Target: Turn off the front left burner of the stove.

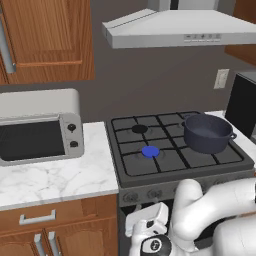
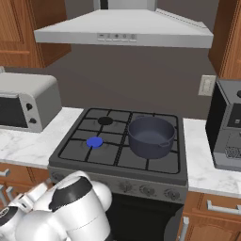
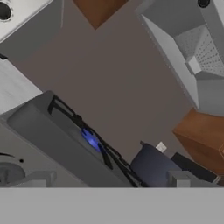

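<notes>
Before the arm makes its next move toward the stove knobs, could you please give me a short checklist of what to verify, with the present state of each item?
1. Front left burner lit: ok, it shows a bright blue disc, so the task is not yet done.
2. Row of knobs on the front of the stove in reach of view: ok, they show below the grates.
3. Which knob serves this burner: cannot tell, no marks are readable.
4. Pincer near a knob: ok, a round knob shows close at the lower left of the hand view.
5. Pincer open or shut: cannot tell.
6. Pot away from the lit burner: ok, it sits on the right side of the stove.
</notes>
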{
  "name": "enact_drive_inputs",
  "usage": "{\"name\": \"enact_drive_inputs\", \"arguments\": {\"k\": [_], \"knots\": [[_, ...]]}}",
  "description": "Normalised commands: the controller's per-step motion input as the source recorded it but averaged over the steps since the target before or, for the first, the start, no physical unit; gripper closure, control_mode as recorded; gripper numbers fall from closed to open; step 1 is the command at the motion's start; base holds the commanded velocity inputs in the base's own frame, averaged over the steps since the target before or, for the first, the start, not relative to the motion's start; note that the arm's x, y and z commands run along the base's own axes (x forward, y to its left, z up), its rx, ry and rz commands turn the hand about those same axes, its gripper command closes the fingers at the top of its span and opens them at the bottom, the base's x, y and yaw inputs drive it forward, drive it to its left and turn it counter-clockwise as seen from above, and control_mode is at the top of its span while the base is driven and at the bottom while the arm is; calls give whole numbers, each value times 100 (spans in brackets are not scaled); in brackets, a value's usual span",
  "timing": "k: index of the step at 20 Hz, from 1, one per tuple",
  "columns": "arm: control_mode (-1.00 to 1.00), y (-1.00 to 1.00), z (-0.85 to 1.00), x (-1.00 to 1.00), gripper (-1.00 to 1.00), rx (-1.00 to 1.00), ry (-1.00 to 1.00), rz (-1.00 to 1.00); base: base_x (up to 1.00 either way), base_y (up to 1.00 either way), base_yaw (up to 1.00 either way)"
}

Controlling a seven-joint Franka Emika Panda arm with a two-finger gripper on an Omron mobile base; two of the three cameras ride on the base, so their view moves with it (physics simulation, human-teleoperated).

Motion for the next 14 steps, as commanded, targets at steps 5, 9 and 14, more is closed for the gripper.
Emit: {"name": "enact_drive_inputs", "arguments": {"k": [5, 9, 14], "knots": [[-100, 0, -2, 4, -100, 0, -8, 0, 0, 0, 0], [-100, 0, -8, 19, -100, 0, 0, 0, 0, 0, 0], [-100, 0, 0, 31, -100, 0, 2, 0, 0, 0, 0]]}}
